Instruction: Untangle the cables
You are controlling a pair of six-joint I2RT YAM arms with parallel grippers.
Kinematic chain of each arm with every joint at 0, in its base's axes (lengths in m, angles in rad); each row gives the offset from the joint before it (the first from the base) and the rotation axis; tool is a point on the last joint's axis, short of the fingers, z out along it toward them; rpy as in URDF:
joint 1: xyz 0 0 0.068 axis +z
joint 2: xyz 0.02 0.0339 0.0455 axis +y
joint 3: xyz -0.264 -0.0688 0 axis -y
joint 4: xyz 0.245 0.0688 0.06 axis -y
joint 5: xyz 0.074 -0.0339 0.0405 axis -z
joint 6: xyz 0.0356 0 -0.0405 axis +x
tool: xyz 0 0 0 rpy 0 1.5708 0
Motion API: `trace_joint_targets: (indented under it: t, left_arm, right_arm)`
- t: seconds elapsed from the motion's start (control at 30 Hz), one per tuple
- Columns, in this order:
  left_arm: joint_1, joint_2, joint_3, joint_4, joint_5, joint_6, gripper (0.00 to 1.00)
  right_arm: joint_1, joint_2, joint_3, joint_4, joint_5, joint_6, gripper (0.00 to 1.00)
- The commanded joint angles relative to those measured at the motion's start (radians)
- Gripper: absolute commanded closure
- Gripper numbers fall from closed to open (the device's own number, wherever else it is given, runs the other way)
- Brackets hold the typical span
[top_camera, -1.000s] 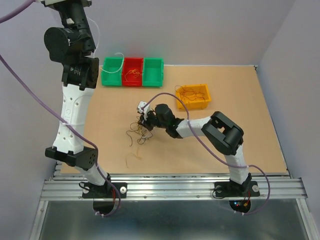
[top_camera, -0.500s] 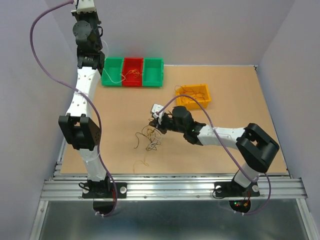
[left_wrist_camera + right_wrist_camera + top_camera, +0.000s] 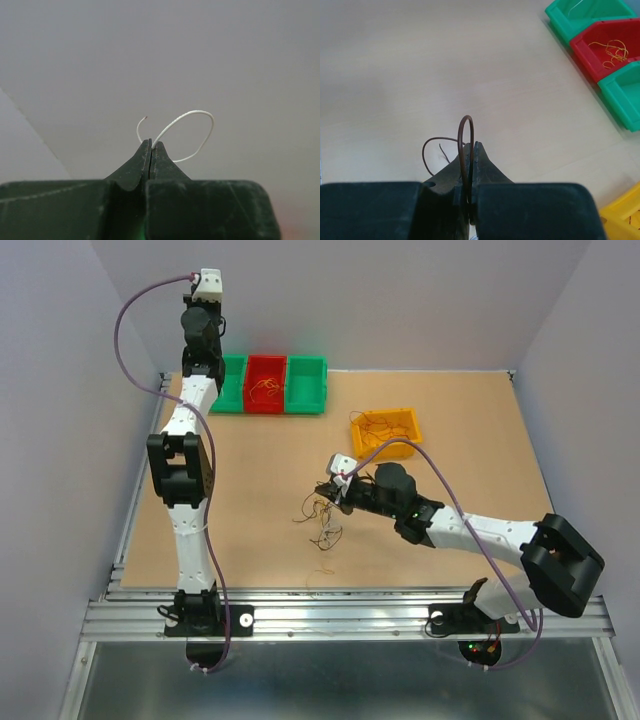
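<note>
1. My left gripper (image 3: 151, 145): jaws pressed together, nipping a white cable (image 3: 196, 114); its loop and one free end stand past the tips, with plain grey wall behind. A second ago this arm reared up close under the overhead camera; now it lies stretched along the table's left edge, wrist high beside the left green bin (image 3: 233, 398)

2. My right gripper (image 3: 471, 147): jaws closed on a brown cable (image 3: 462, 131), which arches up between the tips. Since a second ago the gripper has travelled to my right and the elbow has swung out towards the table's near right corner

3. Tangle of cables (image 3: 322, 521): thin dark and brownish strands trailing from my right gripper onto the table (image 3: 250, 465); it has shifted to the right along with that gripper

4. Red bin (image 3: 266, 362): far side, between the two green bins, orange strands inside; unchanged

5. Right green bin (image 3: 306, 390): unchanged

6. Yellow bin (image 3: 386, 451): right of centre, thin strands inside; unchanged
</note>
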Motion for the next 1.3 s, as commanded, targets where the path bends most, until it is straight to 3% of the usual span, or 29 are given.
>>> trace_joint_targets:
  t: [0.0,0.33,0.77,0.9,1.1,1.27]
  left_arm:
    - [0.011,0.025,0.039,0.099,0.036,0.078,1.0]
    - [0.011,0.061,-0.096,0.023,0.116,0.084,1.0]
    - [0.025,0.095,-0.044,-0.495,0.303,-0.066,1.0]
    - [0.025,0.138,0.032,-0.658,0.228,-0.11,1.0]
    - [0.026,0.184,0.07,-0.726,0.07,-0.1,1.0]
    - [0.025,0.325,0.263,-0.916,0.028,-0.069,1.0]
  right_arm:
    - [0.0,-0.004,-0.007,0.073,0.025,0.005,0.99]
    - [0.0,0.082,0.057,0.087,0.056,0.026,0.99]
    - [-0.002,0.076,0.044,0.124,0.099,0.059,1.0]
    - [-0.002,0.058,0.028,0.128,0.1,0.057,0.99]
    - [0.0,0.055,0.024,0.134,0.086,0.06,1.0]
    - [0.0,0.072,0.031,0.137,0.096,0.06,0.99]
